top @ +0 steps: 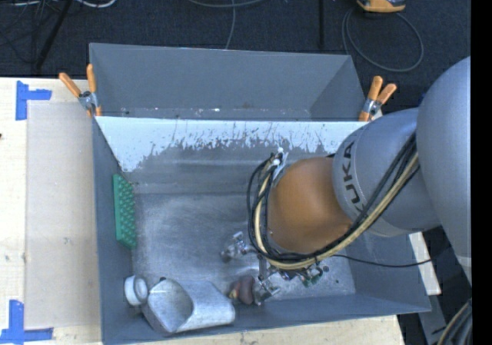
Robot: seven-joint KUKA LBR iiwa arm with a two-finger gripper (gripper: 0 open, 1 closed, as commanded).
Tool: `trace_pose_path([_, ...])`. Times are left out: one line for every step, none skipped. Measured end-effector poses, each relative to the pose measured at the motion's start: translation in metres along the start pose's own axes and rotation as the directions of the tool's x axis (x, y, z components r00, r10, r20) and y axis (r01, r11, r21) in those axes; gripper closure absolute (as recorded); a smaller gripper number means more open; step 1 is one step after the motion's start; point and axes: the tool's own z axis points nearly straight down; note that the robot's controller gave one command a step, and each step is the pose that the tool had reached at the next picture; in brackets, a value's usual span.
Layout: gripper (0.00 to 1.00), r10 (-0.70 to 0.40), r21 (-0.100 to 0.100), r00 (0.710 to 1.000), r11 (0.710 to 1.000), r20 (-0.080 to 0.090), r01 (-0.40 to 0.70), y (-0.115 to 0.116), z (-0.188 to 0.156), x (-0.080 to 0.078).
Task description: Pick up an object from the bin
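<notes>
Right at the near wall of the bin [223,90], toward the left corner, one pale translucent cup [183,306] lies on its side with its mouth turned to the left. Its near edge is partly lost against the bin's rim. Just beside it on the left sits one white round cap [136,288], too small to make out in detail; whether the two touch I cannot tell.

To the right of the cup, about the middle of the near side, lies one dark reddish-brown lump [244,290], small and shadowed, so its kind cannot be named. It is the thing nearest the gripper [252,267], which hangs just to its far right, so close that contact cannot be judged. Of the tool, a few bits of bright metal show at its left and near edges. The rest is hidden beneath the orange cover [304,209] and the loop of black and yellow cables [257,213] round it. Whether it is released or clenched cannot be told.

One green speck [311,279] shows under the cover's near right edge; whether it belongs to the robot or lies loose is unclear.

Farther back, against the left wall, one green ridged strip [124,210] stands on edge, well apart from the other things.

The arm [400,174] comes in from the right, covers the bin's right part and is cut off at the picture's edge.
</notes>
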Motion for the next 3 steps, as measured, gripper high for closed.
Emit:
trace_pose_path([1.00, 0.002, -0.009, 1.000, 1.000, -0.020, -0.003, 0.004, 0.001, 0.005])
trace_pose_path([1.00, -0.233, -0.012, 0.972, 0.972, -0.019, 0.233, -0.154, -0.119, 0.076])
trace_pose_path([1.00, -0.398, -0.020, 0.917, 0.917, -0.013, 0.397, -0.089, -0.158, 0.021])
